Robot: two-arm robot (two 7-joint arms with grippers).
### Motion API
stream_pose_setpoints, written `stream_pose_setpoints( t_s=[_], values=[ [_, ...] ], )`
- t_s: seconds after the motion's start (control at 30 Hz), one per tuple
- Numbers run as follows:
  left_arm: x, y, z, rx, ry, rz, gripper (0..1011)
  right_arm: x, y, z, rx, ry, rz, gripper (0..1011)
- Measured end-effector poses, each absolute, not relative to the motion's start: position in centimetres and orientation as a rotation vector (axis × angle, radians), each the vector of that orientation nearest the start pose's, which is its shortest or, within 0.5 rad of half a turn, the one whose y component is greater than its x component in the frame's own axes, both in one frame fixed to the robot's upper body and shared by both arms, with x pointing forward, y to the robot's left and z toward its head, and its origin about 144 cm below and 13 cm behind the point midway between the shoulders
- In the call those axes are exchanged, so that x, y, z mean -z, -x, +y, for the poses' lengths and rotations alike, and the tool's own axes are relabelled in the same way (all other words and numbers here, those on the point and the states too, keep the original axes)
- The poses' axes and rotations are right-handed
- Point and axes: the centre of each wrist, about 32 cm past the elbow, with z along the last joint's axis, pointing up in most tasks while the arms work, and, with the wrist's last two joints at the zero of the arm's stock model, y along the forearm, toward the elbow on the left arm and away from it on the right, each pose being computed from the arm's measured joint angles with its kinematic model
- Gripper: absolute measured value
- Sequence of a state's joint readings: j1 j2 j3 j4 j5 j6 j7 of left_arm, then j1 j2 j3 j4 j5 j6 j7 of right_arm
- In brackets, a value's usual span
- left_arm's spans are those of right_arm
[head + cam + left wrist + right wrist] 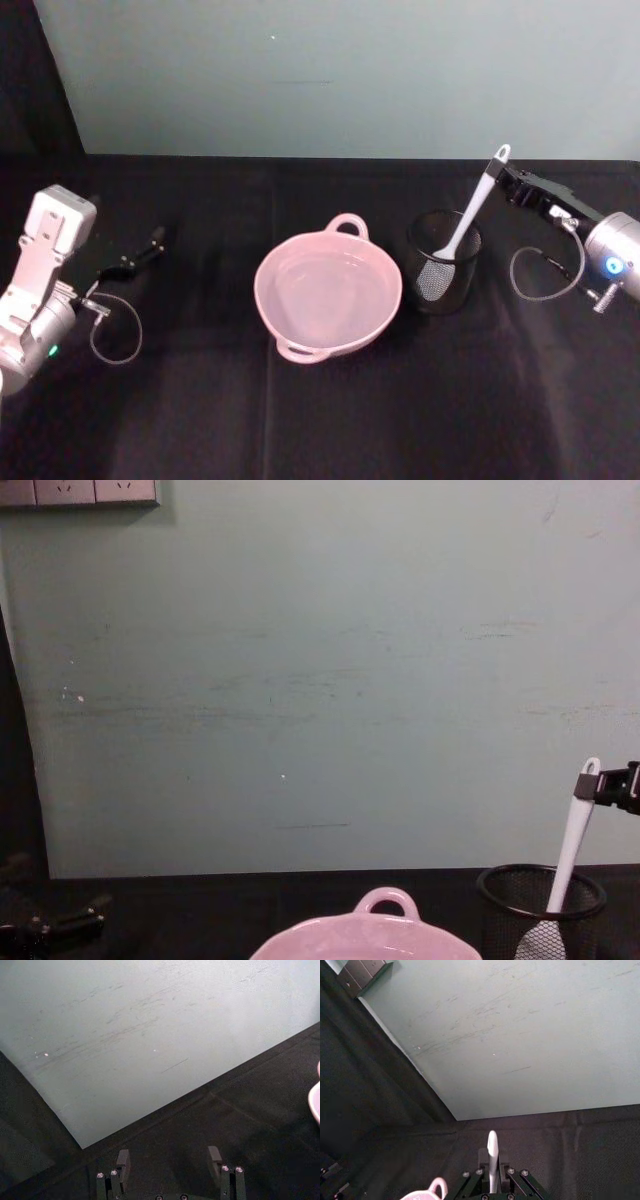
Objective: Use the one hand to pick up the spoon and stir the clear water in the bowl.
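White plastic, the spoon (468, 222) stands tilted in the black mesh cup (443, 268), its broad scoop down inside the mesh and its long handle rising up and leaning toward the robot's right, the holed tip uppermost. The right end effector (506, 182) is clamped on the handle just below that tip, reaching in from the right side, and in the right wrist view the handle runs straight out between its fingers. Just left of the cup sits the pink bowl (392, 300), one loop handle facing the wall, with clear water (325, 290) lying in it. The left end effector (150, 247) hangs well apart on the left, spread wide over bare cloth. A black cloth covers the counter (300, 420), and a scuffed pale green wall (350, 70) stands behind it.
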State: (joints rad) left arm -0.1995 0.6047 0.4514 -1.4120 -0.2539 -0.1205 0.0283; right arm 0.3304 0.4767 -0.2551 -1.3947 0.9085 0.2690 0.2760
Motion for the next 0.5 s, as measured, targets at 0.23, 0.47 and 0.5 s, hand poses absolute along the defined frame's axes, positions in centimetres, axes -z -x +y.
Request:
stream_pose_setpoints(
  t_s=[0.23, 0.47, 0.5],
  values=[
    [-114.0, -48.9, 31.0, -1.248, -0.304, -0.285, 1011, -121.1, -53.6, -31.5, 1.069, -0.131, 0.360, 109],
    [-114.0, -48.9, 31.0, -1.248, -0.304, -0.285, 1011, -124.0, -52.5, -31.0, 1.044, -0.091, 0.193, 109],
    [-114.0, -48.9, 31.0, -1.248, -0.304, -0.285, 1011, -124.3, -52.4, -30.9, 1.040, -0.089, 0.182, 109]
  ],
)
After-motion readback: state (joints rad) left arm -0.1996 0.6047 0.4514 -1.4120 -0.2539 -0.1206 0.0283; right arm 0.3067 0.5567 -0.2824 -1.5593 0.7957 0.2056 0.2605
